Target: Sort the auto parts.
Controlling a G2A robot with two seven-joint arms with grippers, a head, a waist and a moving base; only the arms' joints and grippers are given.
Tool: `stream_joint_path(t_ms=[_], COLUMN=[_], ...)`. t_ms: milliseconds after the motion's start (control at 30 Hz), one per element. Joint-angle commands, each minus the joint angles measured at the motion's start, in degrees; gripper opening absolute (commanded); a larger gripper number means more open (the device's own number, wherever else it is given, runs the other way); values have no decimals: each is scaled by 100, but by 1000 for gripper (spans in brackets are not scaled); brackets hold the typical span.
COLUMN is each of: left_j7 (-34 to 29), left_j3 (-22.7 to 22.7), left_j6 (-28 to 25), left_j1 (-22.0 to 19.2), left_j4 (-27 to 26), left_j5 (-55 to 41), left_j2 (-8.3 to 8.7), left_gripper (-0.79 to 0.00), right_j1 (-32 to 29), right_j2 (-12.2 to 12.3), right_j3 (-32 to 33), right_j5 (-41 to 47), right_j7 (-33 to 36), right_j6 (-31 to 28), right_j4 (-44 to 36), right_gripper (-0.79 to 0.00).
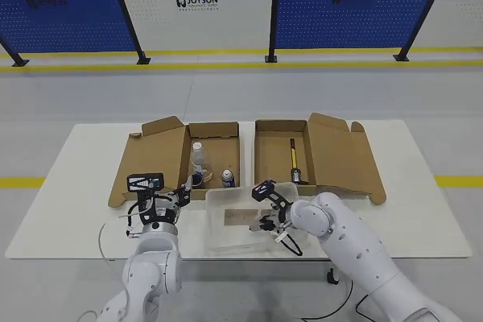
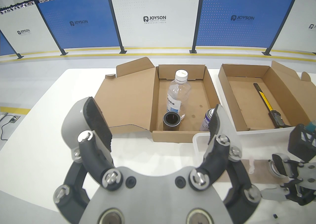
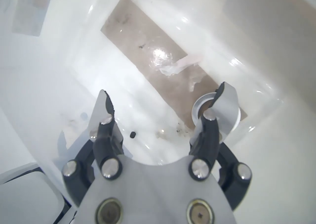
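Note:
A silver metal ring (image 3: pixel 198 108) lies on the floor of the clear plastic bin (image 3: pixel 246 0) at the table's front. My right gripper (image 3: pixel 164 94) is open inside the bin, and one fingertip (image 3: pixel 223 91) covers part of the ring. Nothing sits between its fingers. In the top view the right gripper (image 1: pixel 275 229) hangs over the bin (image 1: pixel 225 237). My left gripper (image 2: pixel 155 121) is open and holds nothing, above the table just in front of the left cardboard box (image 2: pixel 182 69). That box holds a clear bottle (image 2: pixel 177 96), a black cylinder (image 2: pixel 171 121) and a spray can (image 2: pixel 206 118).
The right cardboard box (image 2: pixel 242 101) holds a yellow and black caliper (image 2: pixel 269 106). Both boxes have flaps folded outward. A brown strip (image 3: pixel 148 56) lies under the bin's floor. White table stretches free to the left of the left box (image 1: pixel 217 133).

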Motion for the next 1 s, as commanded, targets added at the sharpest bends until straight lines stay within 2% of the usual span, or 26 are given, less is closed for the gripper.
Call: stream_joint_path(t_ms=[0,167,233,633,967], left_j7=[0,0,0,0,0], left_j3=[0,0,0,0,0], left_j6=[0,0,0,0,0], left_j1=[0,0,0,0,0], left_j4=[0,0,0,0,0], left_j5=[0,0,0,0,0], left_j2=[0,0,0,0,0], left_gripper=[0,0,0,0,0], right_j1=[-11,-44,43,159,223], right_j2=[-7,-59,-64,35,-35], right_j3=[1,-9,-36,66,-108], right_j5=[130,1057,1059,-136,18], right_j7=[11,84,193,375,568], right_j6=[-63,-623,-689,271,219], right_j4=[-58,-141,-153,-167,109], right_gripper=[-77,-31,-6,-6,-9])
